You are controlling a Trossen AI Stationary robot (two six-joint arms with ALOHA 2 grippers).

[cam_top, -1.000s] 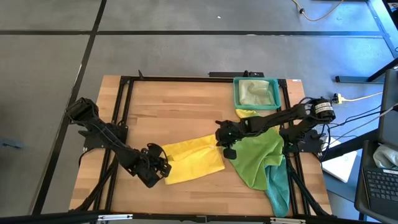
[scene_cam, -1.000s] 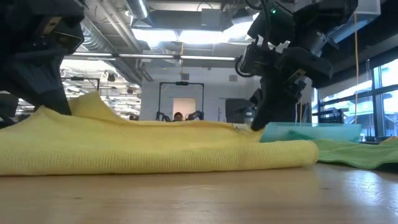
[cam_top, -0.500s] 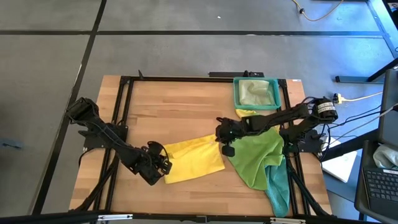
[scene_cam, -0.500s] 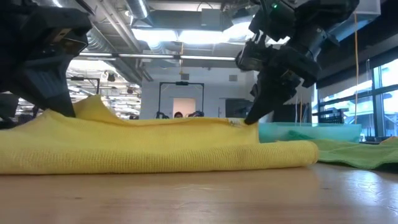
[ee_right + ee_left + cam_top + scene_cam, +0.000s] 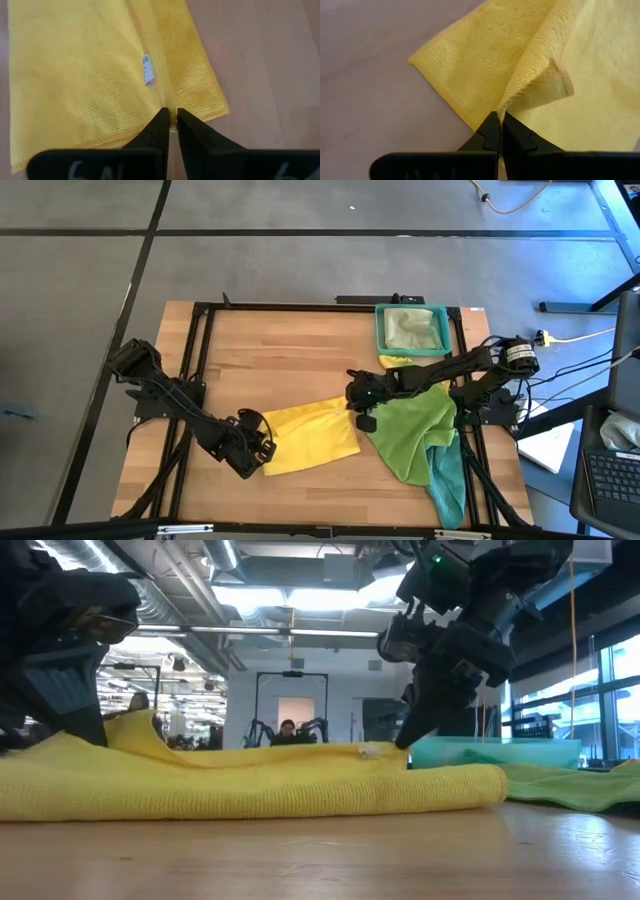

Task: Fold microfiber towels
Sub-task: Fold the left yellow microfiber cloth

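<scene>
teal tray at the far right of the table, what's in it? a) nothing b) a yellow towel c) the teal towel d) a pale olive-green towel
d: in the high view the teal tray holds a crumpled pale olive-green towel, while the yellow towel being folded lies spread on the table and the teal towel hangs at the near right edge.

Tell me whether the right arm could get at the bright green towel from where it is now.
Probably yes: the right gripper sits at the yellow towel's edge, and the bright green towel lies right beside it, uncovered on top.
</scene>
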